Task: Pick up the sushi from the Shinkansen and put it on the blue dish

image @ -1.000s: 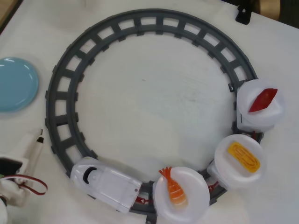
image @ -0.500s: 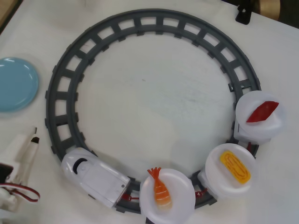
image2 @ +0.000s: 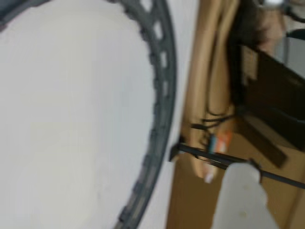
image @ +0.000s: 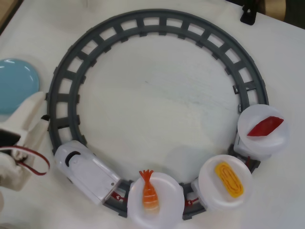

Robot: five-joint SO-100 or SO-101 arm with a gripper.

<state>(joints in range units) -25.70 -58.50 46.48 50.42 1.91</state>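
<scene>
The pincer (image: pixel 42 120) has risen to the track's left edge beside the blue dish (image: pixel 16 83); whether its fingers are apart I cannot tell. The Shinkansen (image: pixel 86 171) has rolled clockwise, the sushi (image: pixel 149 192) riding its first plate.

We see an orange-and-white striped sushi (image: pixel 150 194), a white Shinkansen (image: pixel 86 171) on grey track (image: pixel 157 21), a light-blue dish (image: pixel 16 83) beside our white gripper (image: pixel 42 118).

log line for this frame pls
gripper: empty, by track's left edge | shrimp sushi: on train's first plate | blue dish: empty
</scene>
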